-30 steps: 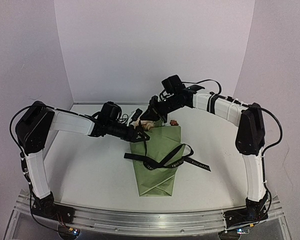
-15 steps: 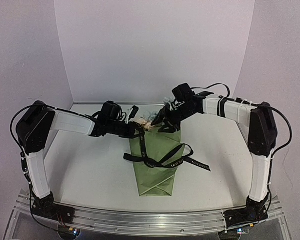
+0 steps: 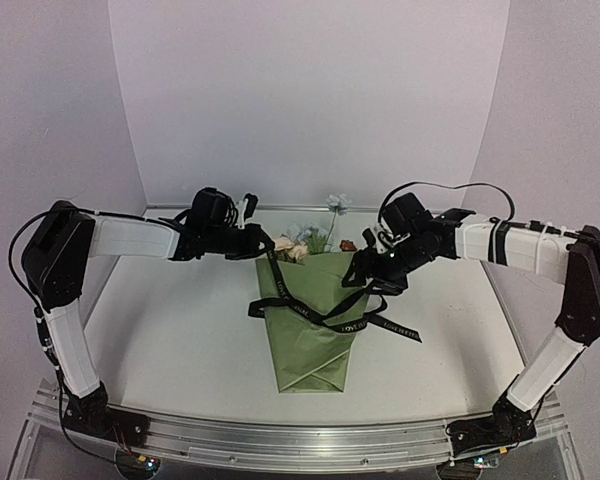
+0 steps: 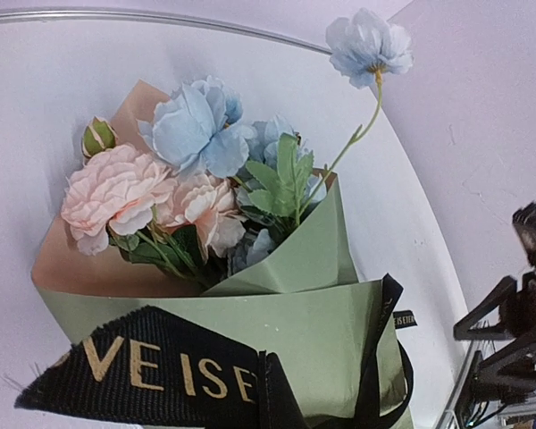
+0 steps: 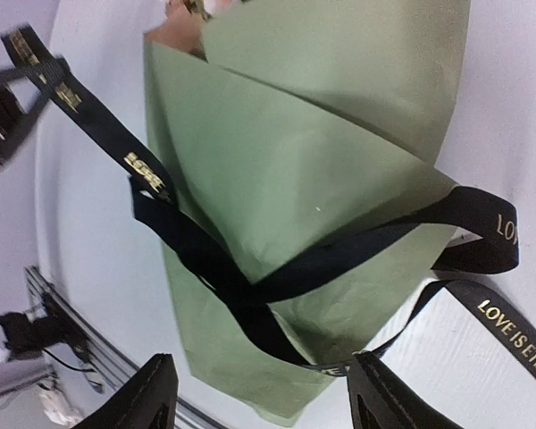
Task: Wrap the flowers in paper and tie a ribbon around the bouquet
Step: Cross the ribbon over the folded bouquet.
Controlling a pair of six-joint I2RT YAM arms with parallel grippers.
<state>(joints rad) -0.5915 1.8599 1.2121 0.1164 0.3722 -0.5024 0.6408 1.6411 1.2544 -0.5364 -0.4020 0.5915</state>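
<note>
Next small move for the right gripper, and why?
Probably lower the open right gripper onto the free tail of the black gold-lettered ribbon and close. The left gripper holds the other end; the ribbon is only crossed over the olive-green paper bouquet.

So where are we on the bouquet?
Done: paper is folded around the flowers. In hand: left gripper is shut on one end of the ribbon, which crosses loosely over the paper; right gripper is open above it. Left: no knot visible, so tightening and tying.
</note>
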